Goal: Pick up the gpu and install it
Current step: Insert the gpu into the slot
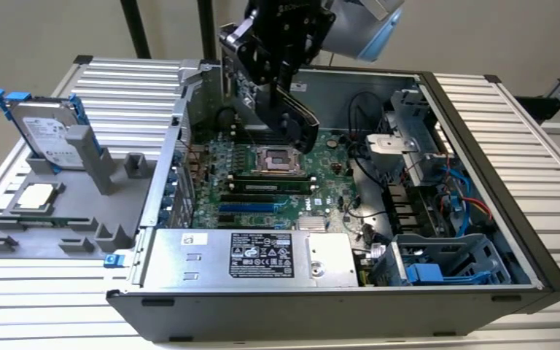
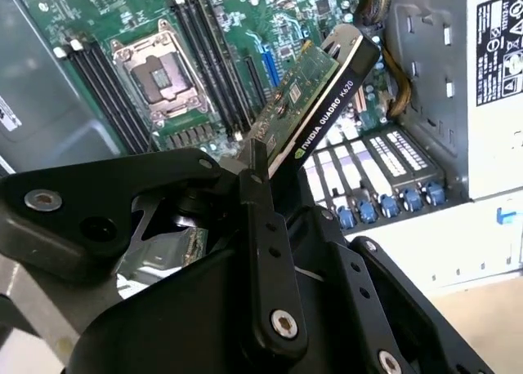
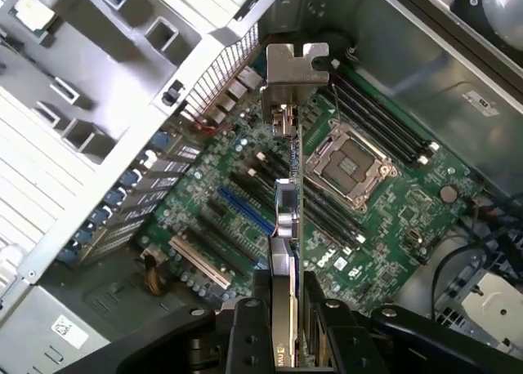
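Note:
My gripper [image 1: 282, 87] is shut on the gpu [image 1: 297, 120], a thin card hanging tilted above the motherboard [image 1: 260, 186] inside the open computer case. In the second wrist view the gpu [image 2: 315, 88] shows its green board and dark face, reaching out past a black finger [image 2: 260, 219]. The first wrist view has the gpu [image 3: 288, 202] edge-on, its grey metal bracket [image 3: 296, 62] at the far end near the case's rear slot wall. The gripper [image 3: 288, 313] clamps the card's near end. The card hangs above the expansion slots, including a blue slot [image 3: 245, 212], without touching them.
A grey fixture [image 1: 66, 211] at the exterior view's left holds a silver hard drive in a blue frame [image 1: 52, 135] and a small square silver chip [image 1: 35, 197]. In the case sit a power supply [image 1: 251, 257], the CPU socket [image 1: 278, 159], cables and a drive cage [image 1: 445, 266].

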Available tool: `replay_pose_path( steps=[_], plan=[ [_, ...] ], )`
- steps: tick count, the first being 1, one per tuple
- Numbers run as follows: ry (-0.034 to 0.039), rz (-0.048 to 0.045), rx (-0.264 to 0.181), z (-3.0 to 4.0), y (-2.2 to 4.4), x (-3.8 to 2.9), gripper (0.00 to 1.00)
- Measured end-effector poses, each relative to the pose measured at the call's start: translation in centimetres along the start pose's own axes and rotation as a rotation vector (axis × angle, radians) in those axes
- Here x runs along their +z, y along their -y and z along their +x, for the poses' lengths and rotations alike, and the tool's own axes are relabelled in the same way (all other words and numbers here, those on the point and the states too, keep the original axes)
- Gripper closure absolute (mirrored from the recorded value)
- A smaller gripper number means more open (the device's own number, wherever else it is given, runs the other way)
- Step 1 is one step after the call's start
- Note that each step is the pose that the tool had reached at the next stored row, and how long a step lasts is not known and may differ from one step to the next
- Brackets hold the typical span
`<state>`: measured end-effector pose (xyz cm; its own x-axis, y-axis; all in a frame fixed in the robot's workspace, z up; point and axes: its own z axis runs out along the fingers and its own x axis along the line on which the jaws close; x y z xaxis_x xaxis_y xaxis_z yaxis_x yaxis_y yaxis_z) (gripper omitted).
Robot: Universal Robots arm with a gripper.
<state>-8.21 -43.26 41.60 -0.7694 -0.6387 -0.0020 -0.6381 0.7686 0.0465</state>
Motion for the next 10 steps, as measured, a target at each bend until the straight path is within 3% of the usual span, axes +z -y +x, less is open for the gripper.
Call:
replay_pose_path(
  steps=[10],
  plan=[
    [-0.0081,-0.0004,-0.175,0.00,0.00,0.00,1.00]
  ],
)
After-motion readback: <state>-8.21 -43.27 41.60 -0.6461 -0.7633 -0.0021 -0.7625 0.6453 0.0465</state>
